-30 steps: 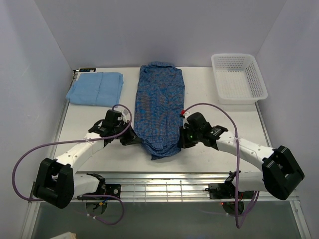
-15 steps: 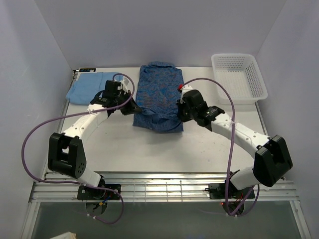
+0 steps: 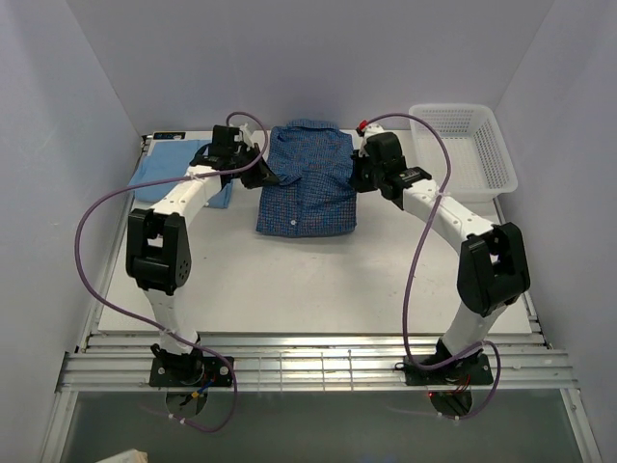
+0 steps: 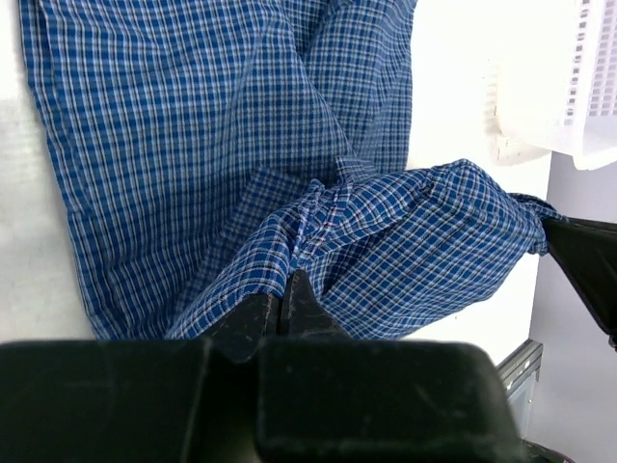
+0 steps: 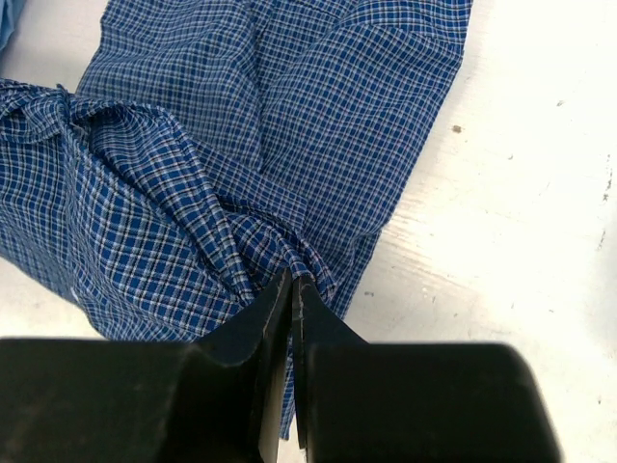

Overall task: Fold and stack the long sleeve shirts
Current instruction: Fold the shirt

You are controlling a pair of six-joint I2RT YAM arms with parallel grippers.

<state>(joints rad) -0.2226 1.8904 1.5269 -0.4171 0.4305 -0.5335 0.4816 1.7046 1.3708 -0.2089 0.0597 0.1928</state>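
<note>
You have two shirts on one table (image 3: 289, 280). One dark checked shirt (image 3: 307, 193) lies doubled over at centre rear. One plain light blue shirt (image 3: 149, 174) lies rear left. One white basket (image 3: 496, 154) stands rear right. The left gripper (image 4: 284, 286) and right gripper (image 5: 291, 282) are each clamped on checked shirt fabric.

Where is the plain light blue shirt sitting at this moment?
In the top view the light blue shirt lies folded at the far left of the table, partly hidden by the left arm, just left of the checked shirt.
</note>
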